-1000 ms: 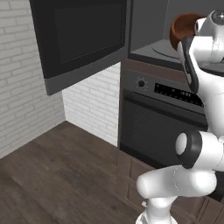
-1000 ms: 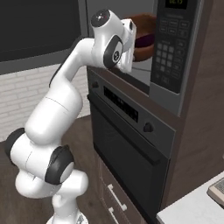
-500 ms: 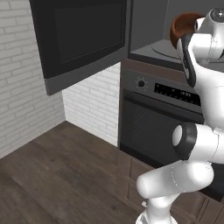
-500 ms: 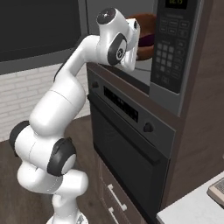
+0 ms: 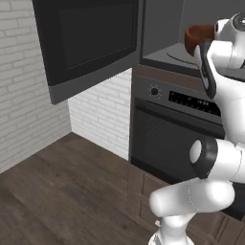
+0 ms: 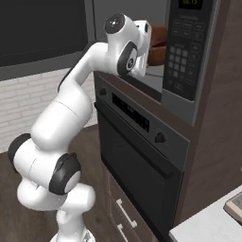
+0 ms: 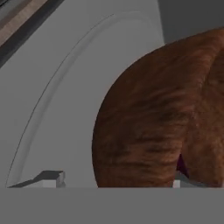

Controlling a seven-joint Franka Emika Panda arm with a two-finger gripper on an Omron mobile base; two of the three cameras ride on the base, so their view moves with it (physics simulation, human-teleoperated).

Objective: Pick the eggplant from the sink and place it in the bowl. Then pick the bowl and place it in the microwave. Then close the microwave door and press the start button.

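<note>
In the left base view the door (image 5: 91, 45) hangs open at upper left; the oven (image 5: 177, 129) sits mid-frame, and at upper right the bowl (image 5: 197, 36) is tilted inside the microwave (image 5: 167, 28), beside the arm's wrist. In the hand view the turntable (image 7: 65, 109) curves across the left and the bowl's outer wall fills the right, a purple sliver of eggplant (image 7: 180, 164) at its lower edge. I cannot tell whether the fingers are open. The bowl looks stiff, thick-walled and light; its rim is the best hold
</note>
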